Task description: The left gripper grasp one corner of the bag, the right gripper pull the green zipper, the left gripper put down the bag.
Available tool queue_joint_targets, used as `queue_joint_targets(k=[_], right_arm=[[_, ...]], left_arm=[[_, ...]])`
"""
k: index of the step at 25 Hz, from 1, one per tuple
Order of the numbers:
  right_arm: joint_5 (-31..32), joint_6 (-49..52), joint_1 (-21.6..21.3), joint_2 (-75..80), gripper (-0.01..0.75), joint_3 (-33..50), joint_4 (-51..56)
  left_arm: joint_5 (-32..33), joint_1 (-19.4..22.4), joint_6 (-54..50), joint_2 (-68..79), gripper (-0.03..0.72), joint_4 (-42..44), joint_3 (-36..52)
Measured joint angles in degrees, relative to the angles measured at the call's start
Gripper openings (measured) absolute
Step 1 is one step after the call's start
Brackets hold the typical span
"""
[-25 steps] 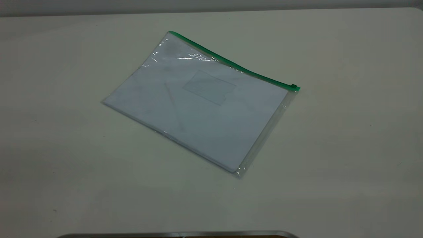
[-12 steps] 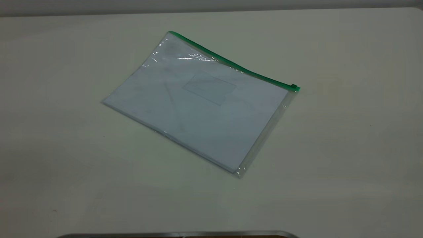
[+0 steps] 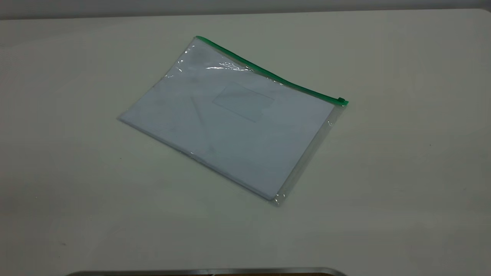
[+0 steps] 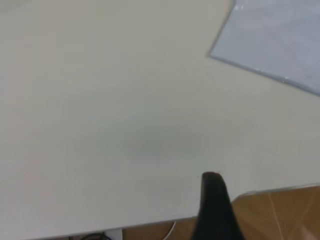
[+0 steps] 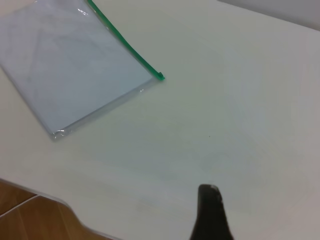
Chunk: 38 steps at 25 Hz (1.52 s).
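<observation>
The bag (image 3: pixel 230 119) lies flat on the white table, a clear pouch with white paper inside. The green zipper (image 3: pixel 268 74) runs along its far edge, and its slider tab (image 3: pixel 341 101) sits at the right end. No arm shows in the exterior view. In the left wrist view my left gripper (image 4: pixel 211 176) is one black point, jaws open, over the table's near edge, far from the bag (image 4: pixel 280 40). My right gripper (image 5: pixel 209 188) looks the same, open and empty, well apart from the bag (image 5: pixel 70 65), the green zipper (image 5: pixel 125 45) and the tab (image 5: pixel 159 76).
The white table (image 3: pixel 383 172) spreads widely around the pouch. A metal rim (image 3: pixel 207 271) marks its near edge. Wooden floor (image 4: pixel 280 210) shows past that edge in the left wrist view, and floor (image 5: pixel 30 215) in the right wrist view too.
</observation>
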Motion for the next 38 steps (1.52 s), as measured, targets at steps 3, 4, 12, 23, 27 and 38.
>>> queue_joint_targets(k=[3,4,12,23,27,38], right_arm=[[0.0,0.0,0.0,0.0,0.576,0.0,0.0],[0.0,0.0,0.0,0.0,0.576,0.0,0.0],[0.0,0.0,0.0,0.0,0.576,0.0,0.0],[0.0,0.0,-1.0,0.0,0.576,0.0,0.0],[0.0,0.0,-1.1,0.0,0.576,0.0,0.0],[-0.2,3.3,-1.1,0.0,0.576,0.0,-2.0]], left_arm=[[0.1,0.0,0.0,0.0,0.59,0.0,0.0],[0.1,0.0,0.0,0.0,0.59,0.0,0.0],[0.1,0.0,-0.1,0.0,0.59,0.0,0.0],[0.1,0.0,-0.3,0.0,0.59,0.0,0.0],[0.1,0.0,-0.3,0.0,0.59,0.0,0.0],[0.1,0.0,-0.3,0.0,0.59,0.0,0.0]])
